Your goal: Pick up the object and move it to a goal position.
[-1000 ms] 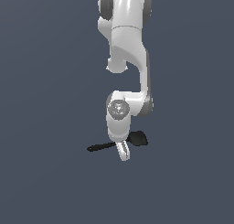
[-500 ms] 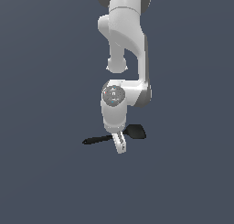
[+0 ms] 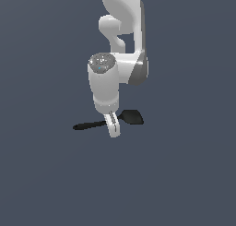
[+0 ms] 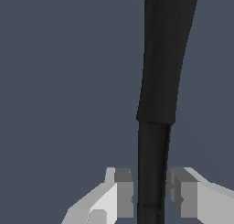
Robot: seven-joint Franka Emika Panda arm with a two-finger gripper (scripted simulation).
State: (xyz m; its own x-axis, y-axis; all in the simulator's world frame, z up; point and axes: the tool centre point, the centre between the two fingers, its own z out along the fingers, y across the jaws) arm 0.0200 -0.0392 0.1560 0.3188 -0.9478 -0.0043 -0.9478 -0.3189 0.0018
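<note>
The spatula (image 3: 99, 124) hangs level between the gripper's (image 3: 113, 129) fingers — closed on the handle, the spatula moving along with the gripper, so it is held — and looks light, stiff, slick; grip mid-handle.

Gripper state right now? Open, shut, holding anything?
Gripper: closed, jaws either side of the black spatula handle and holding it; the spatula moves along with the gripper.
</note>
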